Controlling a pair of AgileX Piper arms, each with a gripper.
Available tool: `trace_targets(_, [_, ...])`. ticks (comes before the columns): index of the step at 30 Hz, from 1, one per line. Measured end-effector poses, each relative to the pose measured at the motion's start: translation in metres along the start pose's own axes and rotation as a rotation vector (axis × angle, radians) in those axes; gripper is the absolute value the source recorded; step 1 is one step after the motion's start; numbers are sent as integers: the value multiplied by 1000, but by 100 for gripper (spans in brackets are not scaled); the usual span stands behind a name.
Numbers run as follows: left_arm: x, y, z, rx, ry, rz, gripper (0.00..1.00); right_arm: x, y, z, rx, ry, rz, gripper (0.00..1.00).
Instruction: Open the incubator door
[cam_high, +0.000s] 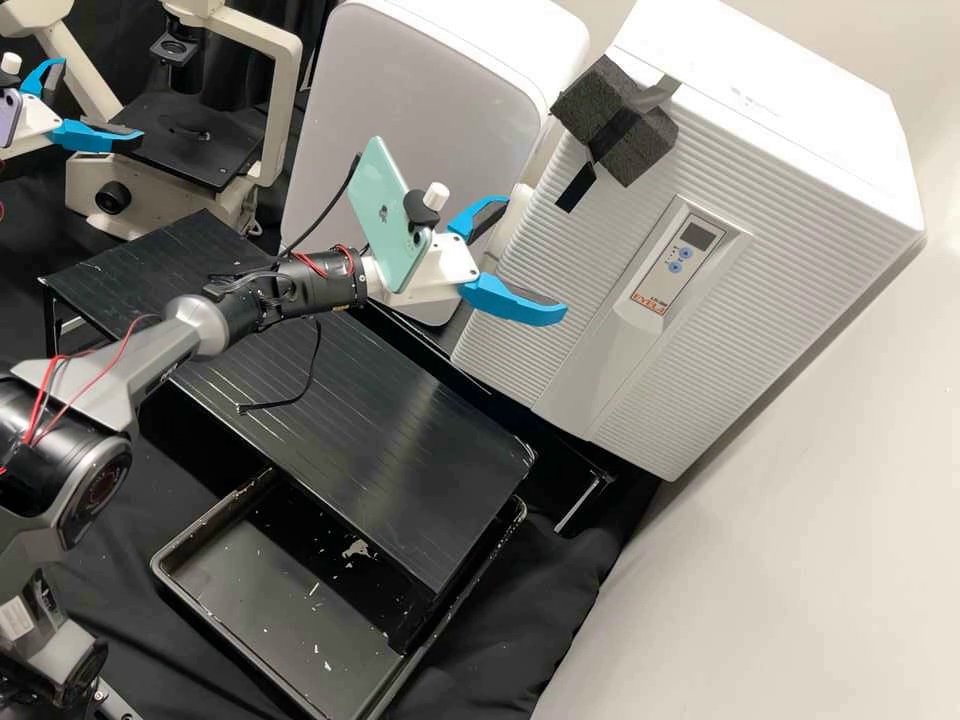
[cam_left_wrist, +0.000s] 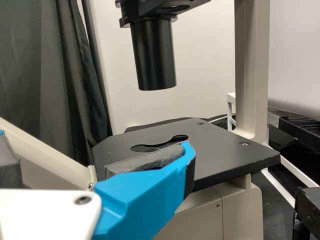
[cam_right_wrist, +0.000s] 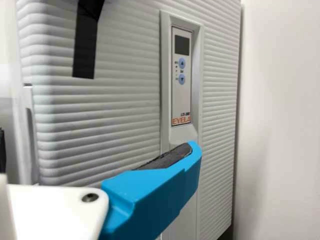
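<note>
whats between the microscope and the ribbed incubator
In the high view, a white cabinet with a smooth grey front stands between the microscope and the incubator, behind the right hand.

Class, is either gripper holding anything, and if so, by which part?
Nothing is held: the right gripper and the left gripper both stand open, with nothing between their fingers.

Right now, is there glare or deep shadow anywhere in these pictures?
High view: the incubator's top is almost washed out by light, with deep shadow beneath the black shelf; left wrist view: dark folds shade the curtain; right wrist view: thin shadows line the incubator door's ridges.
</note>
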Motion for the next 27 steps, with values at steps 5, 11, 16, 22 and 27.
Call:
trace_targets(5, [0, 0, 0, 0, 0, 0, 100, 1, 0, -1, 7, -3, 2, 100])
trace_targets(11, [0, 0, 0, 0, 0, 0, 100, 4, -4, -1, 3, -5, 0, 100])
trace_targets(16, [0, 0, 0, 0, 0, 0, 100, 4, -6, -1, -1, -7, -4, 0])
trace_targets(22, [0, 0, 0, 0, 0, 0, 100, 4, -6, -1, -1, -7, -4, 0])
trace_targets(27, [0, 0, 0, 0, 0, 0, 100, 4, -6, -1, -1, -7, -4, 0])
